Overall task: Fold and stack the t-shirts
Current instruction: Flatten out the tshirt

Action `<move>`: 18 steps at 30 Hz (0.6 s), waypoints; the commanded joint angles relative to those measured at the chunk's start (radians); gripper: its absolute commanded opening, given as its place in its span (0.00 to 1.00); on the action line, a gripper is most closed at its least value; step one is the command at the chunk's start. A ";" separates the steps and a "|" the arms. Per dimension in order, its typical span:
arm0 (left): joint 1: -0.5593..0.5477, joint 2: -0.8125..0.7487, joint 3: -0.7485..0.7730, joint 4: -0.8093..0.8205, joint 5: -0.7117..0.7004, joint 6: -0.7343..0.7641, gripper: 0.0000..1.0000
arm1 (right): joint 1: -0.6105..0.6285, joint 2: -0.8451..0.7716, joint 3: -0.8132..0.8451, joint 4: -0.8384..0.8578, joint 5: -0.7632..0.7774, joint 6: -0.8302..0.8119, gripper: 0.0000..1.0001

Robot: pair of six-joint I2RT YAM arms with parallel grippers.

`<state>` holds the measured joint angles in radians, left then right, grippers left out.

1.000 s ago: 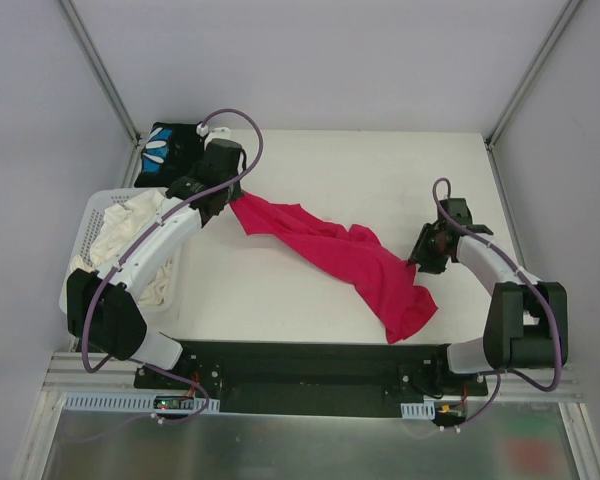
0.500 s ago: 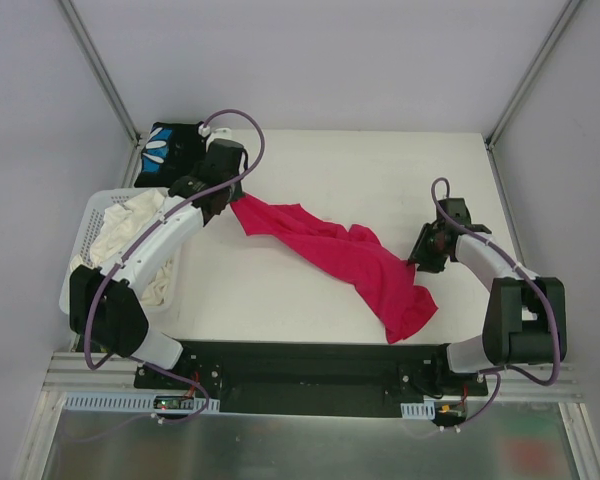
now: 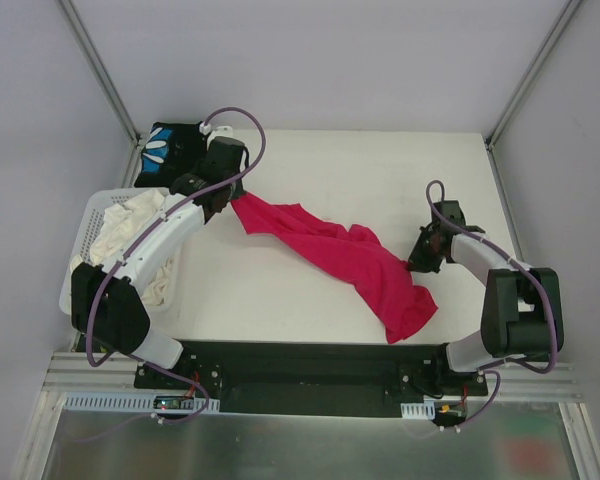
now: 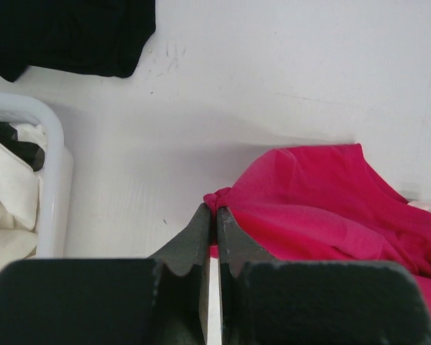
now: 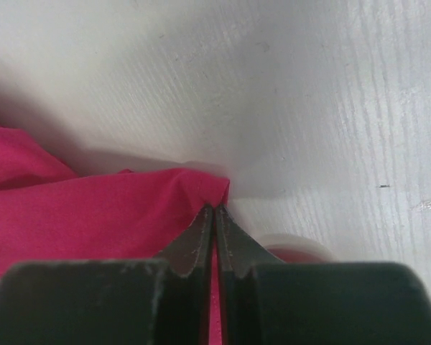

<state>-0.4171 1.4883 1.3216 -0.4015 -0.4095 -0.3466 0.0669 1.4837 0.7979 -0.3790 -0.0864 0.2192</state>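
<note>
Since 1 second ago my right gripper (image 5: 214,210) has pinched together on the magenta-red t-shirt (image 3: 335,252); my left gripper (image 4: 214,212) clamps its opposite corner, fingers together.

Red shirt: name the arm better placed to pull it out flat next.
Right, probably. Both jaws pinch the red shirt, but the right jaws have open table beyond, while the left jaws sit crowded by the basket and black shirt.
</note>
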 commanded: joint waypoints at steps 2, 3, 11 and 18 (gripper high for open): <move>0.012 0.010 0.036 0.009 -0.006 0.014 0.00 | 0.005 -0.013 0.023 -0.001 0.008 0.000 0.01; 0.012 0.010 0.034 0.009 -0.003 0.012 0.00 | 0.005 -0.017 0.026 -0.006 0.013 -0.006 0.01; 0.012 0.010 0.013 0.009 -0.003 0.009 0.00 | 0.005 -0.042 0.084 -0.047 0.039 -0.017 0.01; 0.011 0.027 -0.012 0.010 0.024 -0.009 0.00 | -0.016 -0.036 0.208 -0.093 0.047 -0.034 0.01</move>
<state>-0.4171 1.5047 1.3197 -0.4011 -0.4015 -0.3477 0.0650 1.4796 0.9226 -0.4435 -0.0563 0.2047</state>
